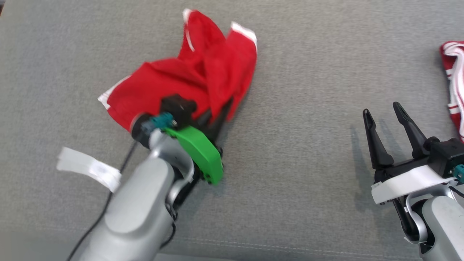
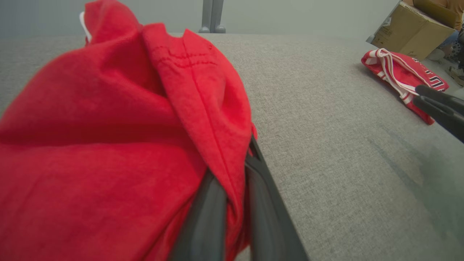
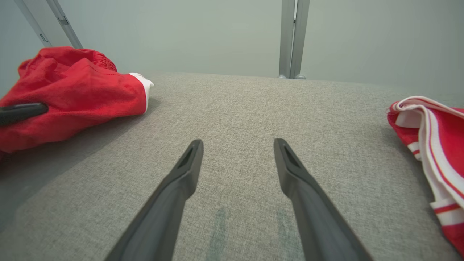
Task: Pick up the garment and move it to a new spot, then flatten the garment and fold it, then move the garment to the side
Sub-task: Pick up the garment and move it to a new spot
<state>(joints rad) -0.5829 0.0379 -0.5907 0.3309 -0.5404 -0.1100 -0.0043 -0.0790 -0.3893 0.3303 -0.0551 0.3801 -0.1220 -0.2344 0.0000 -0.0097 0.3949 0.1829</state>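
Our left tool (image 2: pixel 235 170) is pinched on a fold of the crumpled red fabric garment with white trim (image 1: pixel 188 79), which bunches over its dark fingers (image 2: pixel 264 203) left of the middle of the grey woven worktop (image 1: pixel 308 163). Our right tool (image 1: pixel 381 108) sits well apart to the right, fingers spread with nothing between them. Beyond it, at the worktop's right edge, lies a second red garment with white stripes (image 1: pixel 453 72), near a brown cardboard box (image 2: pixel 409 32).
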